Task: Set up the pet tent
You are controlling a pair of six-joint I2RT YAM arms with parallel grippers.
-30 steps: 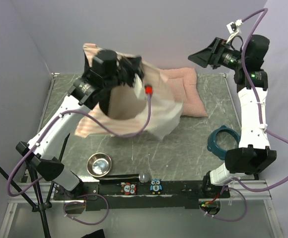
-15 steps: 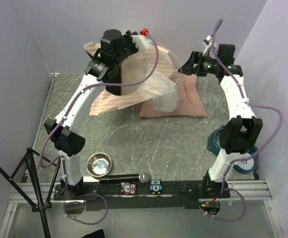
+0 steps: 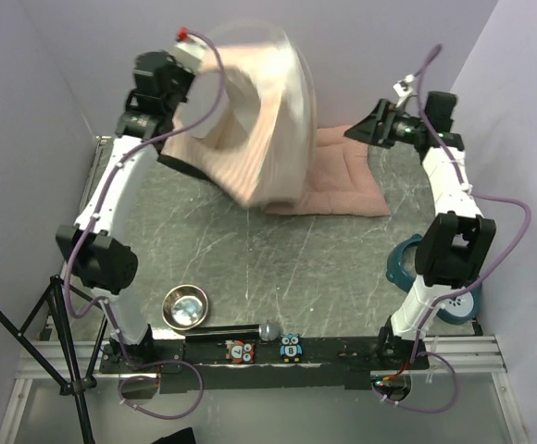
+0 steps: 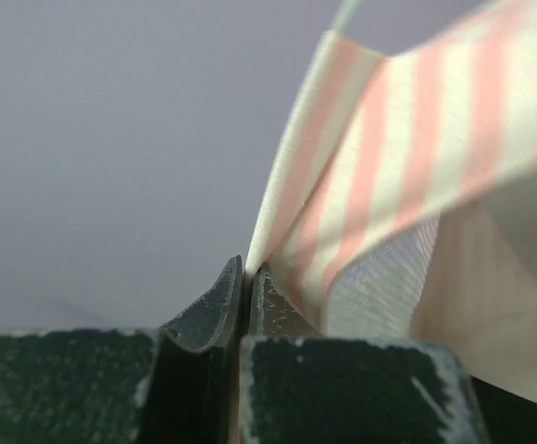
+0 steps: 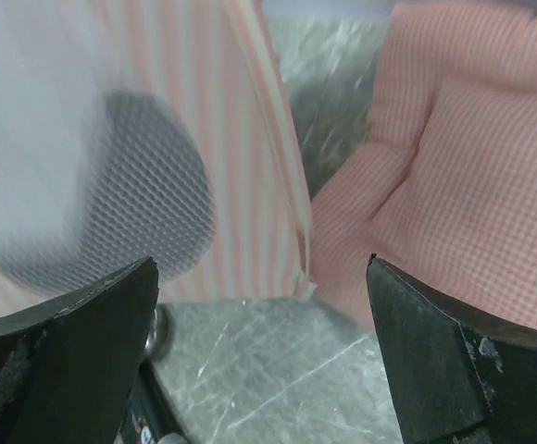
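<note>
The pet tent (image 3: 264, 120), pink-and-white pinstriped with white mesh, hangs blurred in the air over the back of the table. My left gripper (image 3: 194, 85) is raised high at the back left. In the left wrist view it (image 4: 247, 270) is shut on a striped fabric edge of the tent (image 4: 407, 176). My right gripper (image 3: 363, 129) stands open at the back right, to the right of the tent and apart from it. In the right wrist view the wide-apart fingers (image 5: 261, 264) frame the tent's striped side and mesh panel (image 5: 148, 176), with nothing between them.
A plain pink quilted cushion (image 3: 343, 180) lies at the back right, also seen in the right wrist view (image 5: 454, 166). A metal bowl (image 3: 185, 307) sits near the front left. A teal ring-shaped item (image 3: 405, 264) is at the right edge. A metal knob (image 3: 268, 330) rests by the front rail.
The left arm has swung back and to the left, carrying the tent through the air. The right gripper has moved lower and stays open.
</note>
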